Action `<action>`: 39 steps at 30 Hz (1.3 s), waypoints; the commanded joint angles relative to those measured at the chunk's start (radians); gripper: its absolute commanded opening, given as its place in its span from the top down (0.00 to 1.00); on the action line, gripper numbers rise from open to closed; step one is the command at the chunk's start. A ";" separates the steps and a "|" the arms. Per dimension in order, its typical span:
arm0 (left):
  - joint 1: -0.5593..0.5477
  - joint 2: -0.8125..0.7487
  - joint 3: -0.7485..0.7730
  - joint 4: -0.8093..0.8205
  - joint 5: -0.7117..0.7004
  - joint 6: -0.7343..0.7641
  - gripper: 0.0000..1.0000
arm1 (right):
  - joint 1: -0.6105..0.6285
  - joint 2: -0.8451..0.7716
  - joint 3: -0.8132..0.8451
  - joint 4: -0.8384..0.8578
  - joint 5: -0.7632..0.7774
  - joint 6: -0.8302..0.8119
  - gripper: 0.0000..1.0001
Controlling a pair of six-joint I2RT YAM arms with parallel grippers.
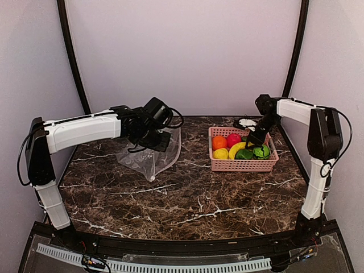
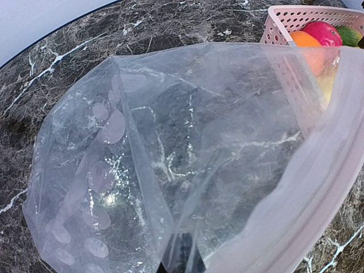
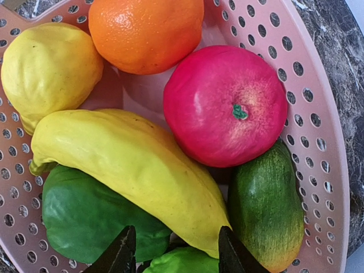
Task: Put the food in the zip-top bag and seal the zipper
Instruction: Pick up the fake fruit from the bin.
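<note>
Right pincer (image 3: 177, 253) stands apart astride the banana (image 3: 131, 165) tip, perhaps touching; left pincer (image 1: 161, 141) clamped on the zip-top bag (image 2: 170, 148).

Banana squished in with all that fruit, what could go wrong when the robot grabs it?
The right gripper straddles the smooth tapering end of the banana, so it might slip out. The fruit is packed tight, so lifting could drag the red fruit along. The floppy bag may sag shut.

1. I see the clear dotted zip-top bag (image 1: 149, 159), mouth raised open, sagging onto the table (image 1: 170, 199).
2. Its whitish-pink zipper (image 2: 307, 187) is unsealed.
3. Banana (image 3: 131, 170), lemon (image 3: 48, 71), orange (image 3: 145, 31), red fruit (image 3: 224, 105), green pieces (image 3: 85, 216) fill the pink basket (image 3: 318, 114).
</note>
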 commanded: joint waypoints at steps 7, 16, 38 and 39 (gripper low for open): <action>0.002 -0.074 -0.035 0.009 0.022 -0.006 0.99 | 0.001 0.056 0.050 0.013 0.041 -0.083 0.52; 0.002 -0.084 -0.058 0.023 0.029 -0.012 0.99 | 0.001 0.071 0.036 0.035 -0.001 -0.187 0.54; 0.002 -0.105 -0.095 0.040 0.050 -0.018 0.99 | 0.019 0.110 0.080 -0.033 -0.017 -0.319 0.57; 0.002 -0.104 -0.094 0.041 0.051 -0.019 0.99 | 0.018 0.110 0.083 -0.035 -0.017 -0.312 0.60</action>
